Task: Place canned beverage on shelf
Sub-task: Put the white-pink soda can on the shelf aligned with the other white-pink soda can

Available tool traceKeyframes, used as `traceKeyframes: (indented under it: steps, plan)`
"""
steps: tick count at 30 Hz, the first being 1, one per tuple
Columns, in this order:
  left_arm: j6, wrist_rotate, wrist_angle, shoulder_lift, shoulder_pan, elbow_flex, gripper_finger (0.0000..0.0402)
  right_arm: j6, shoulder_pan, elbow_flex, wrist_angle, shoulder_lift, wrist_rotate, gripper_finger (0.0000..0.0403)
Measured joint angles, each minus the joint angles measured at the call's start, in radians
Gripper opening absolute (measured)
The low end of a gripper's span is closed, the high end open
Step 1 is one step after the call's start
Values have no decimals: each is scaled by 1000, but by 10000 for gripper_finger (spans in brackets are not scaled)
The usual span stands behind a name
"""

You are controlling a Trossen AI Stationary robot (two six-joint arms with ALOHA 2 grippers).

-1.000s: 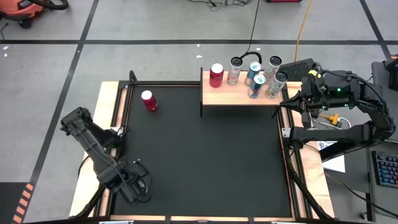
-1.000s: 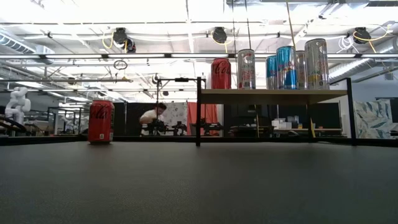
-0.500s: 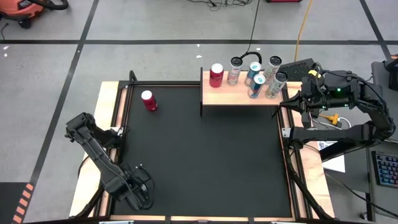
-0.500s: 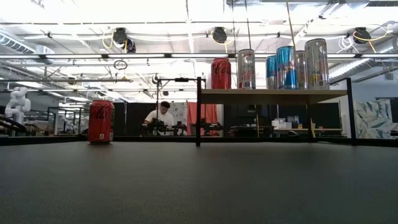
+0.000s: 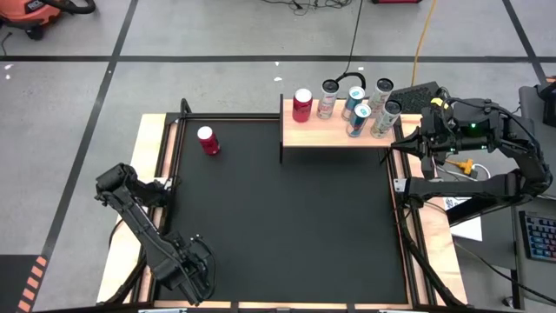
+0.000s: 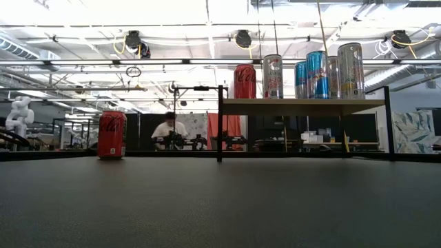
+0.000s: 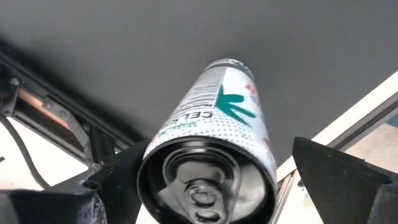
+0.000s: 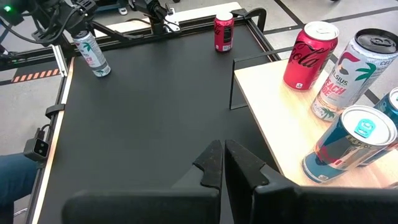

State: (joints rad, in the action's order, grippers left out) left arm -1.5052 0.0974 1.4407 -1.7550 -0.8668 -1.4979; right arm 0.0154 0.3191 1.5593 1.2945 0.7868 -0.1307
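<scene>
A white slim can (image 7: 211, 143) stands between the spread fingers of the left gripper (image 7: 211, 180) at the near left corner of the black table (image 5: 287, 217), while the right gripper (image 8: 224, 163) is held with fingers pressed together, empty, beside the table's far right corner. The pale-wood shelf (image 5: 334, 134) is set along the far edge and is loaded with a red can (image 5: 302, 104) and five slim cans (image 5: 365, 109); another red can (image 5: 208, 140) is stood on the table near the far left corner. Beyond the table, a workshop with a seated person (image 6: 169, 129) is seen.
</scene>
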Motion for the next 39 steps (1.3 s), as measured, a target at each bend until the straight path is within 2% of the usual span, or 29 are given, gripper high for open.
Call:
traceKeyframes:
  steps: [8,13,18,23,34,39]
  plan:
    - [0,-16,-6,0,-1,4,368,11,0,0,0,0,0,0]
    - [16,33,-87,0,-1,80,358,32,0,0,0,0,0,0]
    - [45,65,-167,0,-1,150,303,33,0,0,1,0,0,0]
    - [62,66,-174,4,-1,156,238,33,0,0,1,0,0,0]
    - [100,52,-176,7,-1,156,237,33,0,0,1,0,0,0]
    - [101,0,-206,45,6,158,238,33,0,0,1,0,0,0]
